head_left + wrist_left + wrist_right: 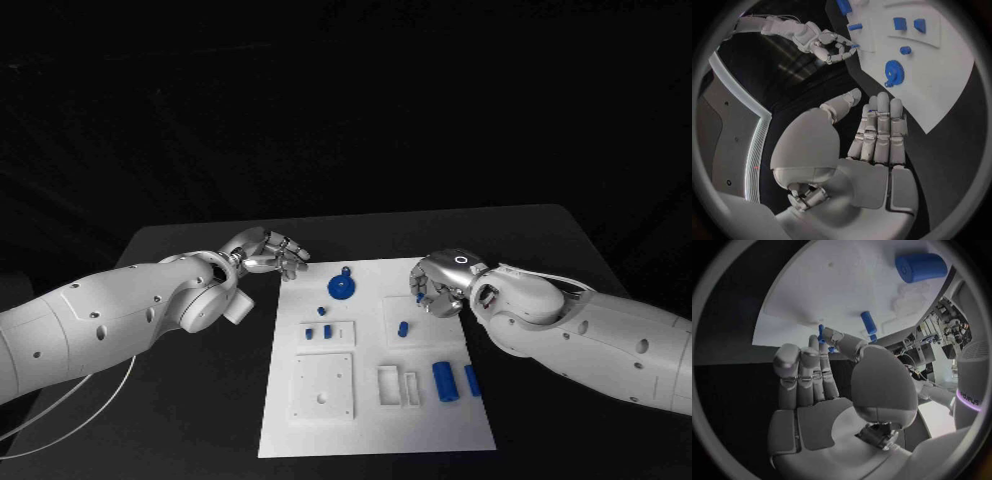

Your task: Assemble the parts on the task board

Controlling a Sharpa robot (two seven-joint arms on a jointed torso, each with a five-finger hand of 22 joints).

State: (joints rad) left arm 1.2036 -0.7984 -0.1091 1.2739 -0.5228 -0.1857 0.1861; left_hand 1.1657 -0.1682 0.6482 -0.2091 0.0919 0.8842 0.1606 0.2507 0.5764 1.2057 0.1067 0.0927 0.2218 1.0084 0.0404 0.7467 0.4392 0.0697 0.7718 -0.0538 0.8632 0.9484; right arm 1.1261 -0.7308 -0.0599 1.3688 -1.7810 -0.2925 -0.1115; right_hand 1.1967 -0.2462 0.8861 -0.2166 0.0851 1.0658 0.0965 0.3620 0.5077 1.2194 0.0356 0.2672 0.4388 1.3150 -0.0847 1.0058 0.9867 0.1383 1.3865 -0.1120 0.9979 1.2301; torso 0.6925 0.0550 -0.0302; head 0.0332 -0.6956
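Observation:
The white task board point(375, 400) lies in the middle of the table. A blue round part with a tab point(342, 287) sits near its far edge, with small blue pieces point(319, 331) and a short peg point(405, 327) nearer the middle. Two blue cylinders point(444, 380) lie at the near right. My left hand point(267, 252) hovers beside the board's far left corner, fingers straight and together, holding nothing point(876, 132). My right hand point(440, 280) is over the board's far right edge and pinches a small blue peg point(821, 335) between thumb and a fingertip.
White raised blocks point(322, 385) and a small white frame point(392, 385) stand on the board's near half. Black table point(188, 420) surrounds the board. From the right wrist, a large blue cylinder point(920, 266) and a smaller peg point(869, 321) lie on the board beyond the fingers.

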